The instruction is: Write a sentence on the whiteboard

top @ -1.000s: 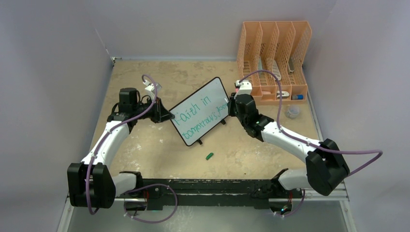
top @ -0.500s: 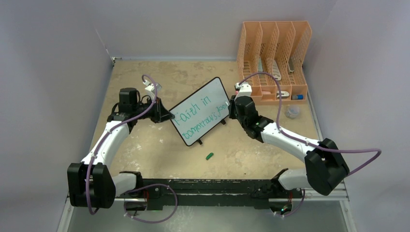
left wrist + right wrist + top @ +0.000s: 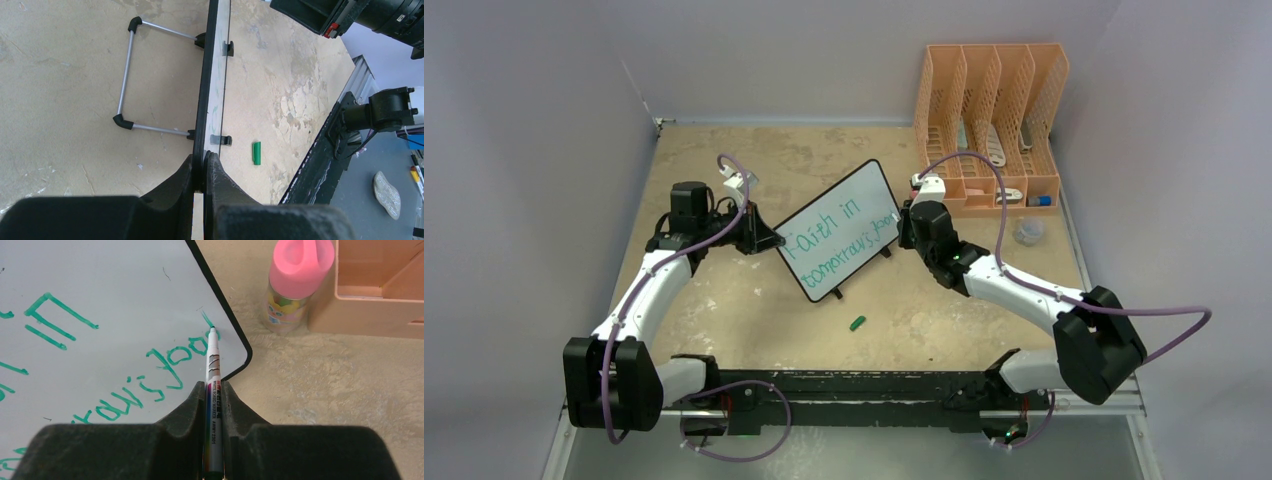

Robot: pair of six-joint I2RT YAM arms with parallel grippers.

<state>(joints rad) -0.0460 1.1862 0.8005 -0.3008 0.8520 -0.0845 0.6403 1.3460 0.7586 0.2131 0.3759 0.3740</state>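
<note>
Whiteboard (image 3: 839, 232) stands mid-table (image 3: 724, 300) on wire stand (image 3: 125, 75), between arms. Left gripper (image 3: 202, 160) pinched tight on its edge. Right gripper (image 3: 214, 387) squeezed round marker (image 3: 212, 357), tip at end of green sentence (image 3: 836, 240), seemingly touching board. Green cap (image 3: 857, 323) lies nearby.

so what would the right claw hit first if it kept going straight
The small black-framed white board: the white-barrelled marker pen in the right claw points at its face, tip seemingly touching.

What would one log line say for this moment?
left pincer: clamps whiteboard edge | right pincer: holds marker, tip at sentence end
</note>
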